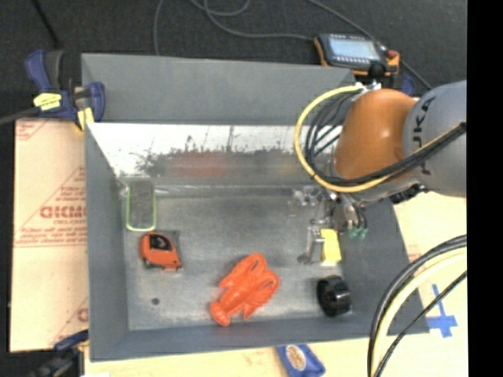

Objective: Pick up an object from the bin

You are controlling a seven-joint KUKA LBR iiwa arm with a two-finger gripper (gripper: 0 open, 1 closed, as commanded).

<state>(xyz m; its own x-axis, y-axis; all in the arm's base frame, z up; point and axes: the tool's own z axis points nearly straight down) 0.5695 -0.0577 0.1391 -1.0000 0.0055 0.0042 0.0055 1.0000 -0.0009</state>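
My gripper (316,243) hangs low over the right part of the bin floor, under the orange-brown wrist cover. A small yellow block (332,248) sits right against its right side; whether it is gripped I cannot tell. A black round cap (333,297) lies just below the gripper, near the bin's front right corner. An orange lobster-shaped toy (245,287) lies to the lower left of the gripper, along the front wall.
An orange tape measure (161,251) lies at the left of the floor. Above it, a clear flat piece with a green rim (140,207) leans near the left wall. The arm and its cables cover the bin's right rear corner.
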